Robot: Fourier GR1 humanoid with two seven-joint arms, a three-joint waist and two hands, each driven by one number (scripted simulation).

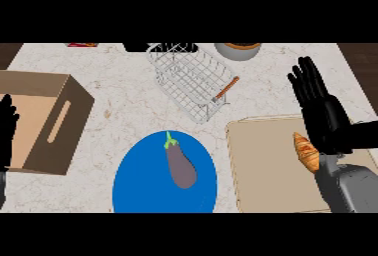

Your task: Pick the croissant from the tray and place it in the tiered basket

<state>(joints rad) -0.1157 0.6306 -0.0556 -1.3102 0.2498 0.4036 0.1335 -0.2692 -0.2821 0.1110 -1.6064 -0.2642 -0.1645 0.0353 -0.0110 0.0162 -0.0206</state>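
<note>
Looking down, I saw the golden-brown croissant (305, 151) lying on the beige rectangular tray (266, 165) near its right side. My right hand (322, 112) hung just above it with fingers straight and apart, the palm partly covering its right edge. The white wire tiered basket (188, 80) stood well apart up the marble worktop (118, 105). My left hand (7, 132) rested open at the left edge.

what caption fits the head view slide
Right hand open above the croissant on the tray; wire tiered basket waits behind.
</note>
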